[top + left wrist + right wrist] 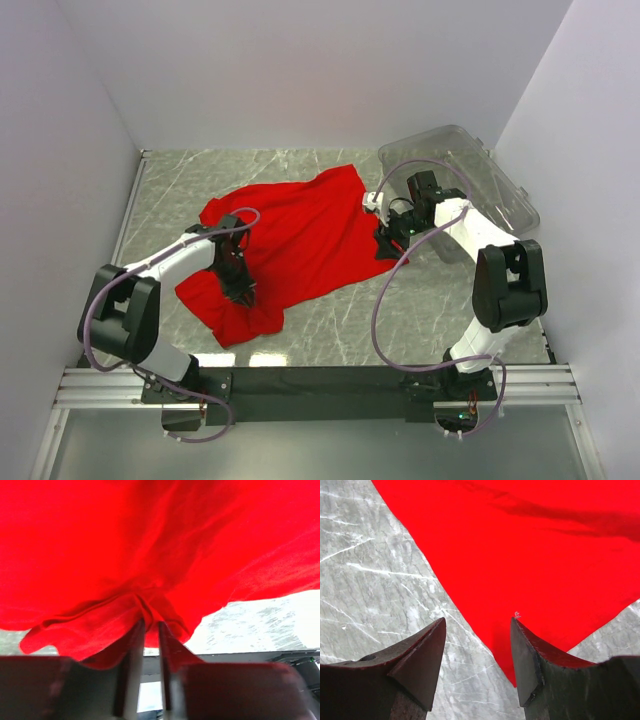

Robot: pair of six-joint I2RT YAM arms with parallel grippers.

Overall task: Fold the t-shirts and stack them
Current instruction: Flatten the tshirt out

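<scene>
The red t-shirt (300, 235) lies spread and rumpled on the marble table, running from back centre to front left. My left gripper (240, 290) is down on its front-left part. In the left wrist view the cloth (160, 545) fills the frame, and a bunched fold of it is pinched between the narrow-set tips of that gripper (151, 625). My right gripper (385, 243) hovers at the shirt's right edge. It stands open (477, 622) just above a corner of the flat red cloth (535, 545), with nothing between its fingers.
A clear plastic bin (480, 175) stands at the back right, just behind the right arm. White walls close in the table on the left, back and right. A black rail (320, 380) runs along the near edge.
</scene>
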